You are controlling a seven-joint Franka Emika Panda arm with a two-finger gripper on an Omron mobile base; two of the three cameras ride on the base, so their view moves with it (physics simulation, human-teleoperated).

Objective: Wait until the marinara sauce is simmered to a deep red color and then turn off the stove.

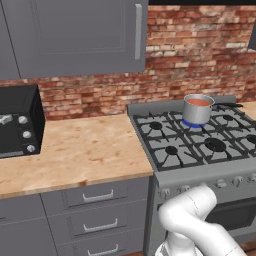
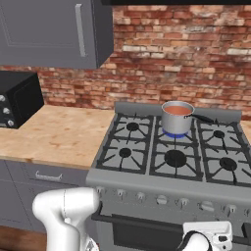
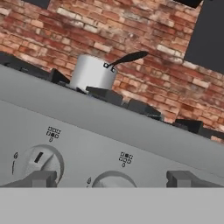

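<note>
Here, in the left base view, the stove (image 1: 200, 145) is sitting to the right of a wooden counter (image 1: 75, 150), with a black countertop oven (image 1: 19, 122) at the far left. One saucepan (image 1: 198, 109) is standing on a far burner, over a blue flame, and the marinara sauce (image 1: 199, 102) inside is reading orange-red rather than deep red. Six burners are countable under the grates. The white arm (image 1: 192, 220) is bending low in front of the oven door.

In the right base view, the saucepan (image 2: 177, 117) is occupying the far middle burner, its dark handle (image 2: 202, 117) running off to the right. The sauce (image 2: 177, 111) is looking light red. A row of small knobs (image 2: 162, 200) is lining the front panel, too small to count surely. The gripper (image 2: 208, 235) is hanging low, near the panel's right part.

In the hand view, the two fingertips (image 3: 41, 178) are standing apart, the pincer open with nothing between. Two knobs are showing close ahead: one (image 3: 39, 162) beside the left tip, one (image 3: 113, 180) between the tips. The pan (image 3: 92, 73) is lying up and beyond, slightly left of the pincer's line. By judgement, the waiting step is ongoing, and which knob governs the lit burner cannot be told.
</note>
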